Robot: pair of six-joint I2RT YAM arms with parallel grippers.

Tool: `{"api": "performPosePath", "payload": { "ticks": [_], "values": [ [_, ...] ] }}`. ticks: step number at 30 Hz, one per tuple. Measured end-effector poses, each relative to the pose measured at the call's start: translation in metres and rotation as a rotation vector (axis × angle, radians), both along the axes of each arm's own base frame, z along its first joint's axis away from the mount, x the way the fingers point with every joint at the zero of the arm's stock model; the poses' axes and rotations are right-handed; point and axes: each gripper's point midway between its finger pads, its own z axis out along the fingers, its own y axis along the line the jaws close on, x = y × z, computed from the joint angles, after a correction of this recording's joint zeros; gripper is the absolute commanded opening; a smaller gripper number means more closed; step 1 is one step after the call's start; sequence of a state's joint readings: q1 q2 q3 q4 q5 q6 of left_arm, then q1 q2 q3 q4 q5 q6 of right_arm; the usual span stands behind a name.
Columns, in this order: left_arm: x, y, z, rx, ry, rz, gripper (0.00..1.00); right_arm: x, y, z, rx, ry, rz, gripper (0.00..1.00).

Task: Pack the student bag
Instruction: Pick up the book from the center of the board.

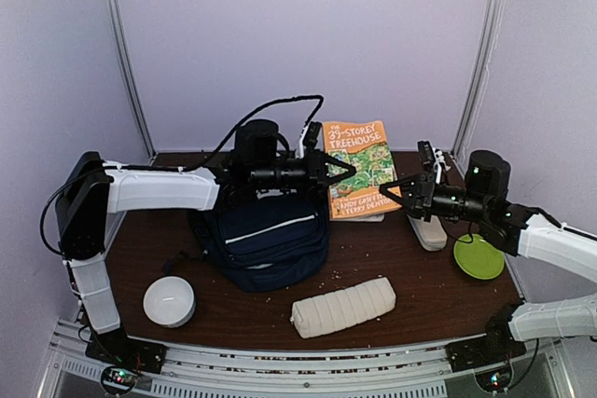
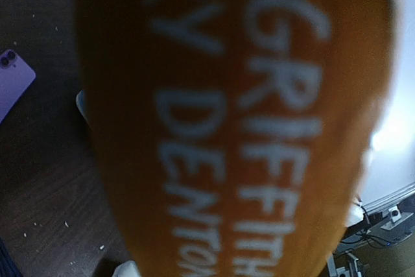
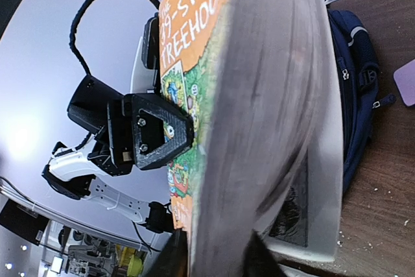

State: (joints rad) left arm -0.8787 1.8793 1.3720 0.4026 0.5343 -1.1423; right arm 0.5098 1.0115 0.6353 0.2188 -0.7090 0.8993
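Top external view: both claws meet at a glossy orange paperback book (image 1: pixel 359 163), which stands tilted above the dark wooden bench (image 1: pixel 420 297). The left claw (image 1: pixel 343 170) is clamped on the book's left edge, one black angular finger flat against the cover. The book's grey page edge sits between the fingers of the right claw (image 1: pixel 390 189); whether they pinch it I cannot tell. The student bag (image 1: pixel 270 240), soft navy fabric with a white stripe, slumps directly below the left claw. A white ribbed cylindrical pouch (image 1: pixel 343 307) lies below and between both claws.
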Motion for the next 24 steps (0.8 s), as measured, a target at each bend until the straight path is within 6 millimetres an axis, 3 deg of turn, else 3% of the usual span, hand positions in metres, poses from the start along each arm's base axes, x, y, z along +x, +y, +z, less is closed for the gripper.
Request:
{"api": "performPosePath", "payload": {
  "ticks": [5,10,14,20,24],
  "values": [
    [0.003,0.013,-0.011,0.026,0.022,0.029,0.00,0.001,-0.009,-0.006,-0.082,-0.019,-0.040,0.59],
    [0.008,0.035,-0.014,0.060,0.035,0.081,0.00,-0.005,-0.022,0.018,-0.100,-0.105,-0.098,0.66],
    [0.014,0.054,0.005,0.040,0.012,0.144,0.00,-0.016,-0.021,0.038,-0.055,-0.135,-0.113,0.70],
    [0.020,0.069,0.049,-0.109,-0.034,0.230,0.00,-0.041,0.011,0.062,0.099,-0.117,-0.064,0.72],
    [0.022,0.073,0.068,-0.216,-0.022,0.263,0.00,-0.032,0.016,0.071,0.186,-0.077,-0.107,0.72]
  ]
}}
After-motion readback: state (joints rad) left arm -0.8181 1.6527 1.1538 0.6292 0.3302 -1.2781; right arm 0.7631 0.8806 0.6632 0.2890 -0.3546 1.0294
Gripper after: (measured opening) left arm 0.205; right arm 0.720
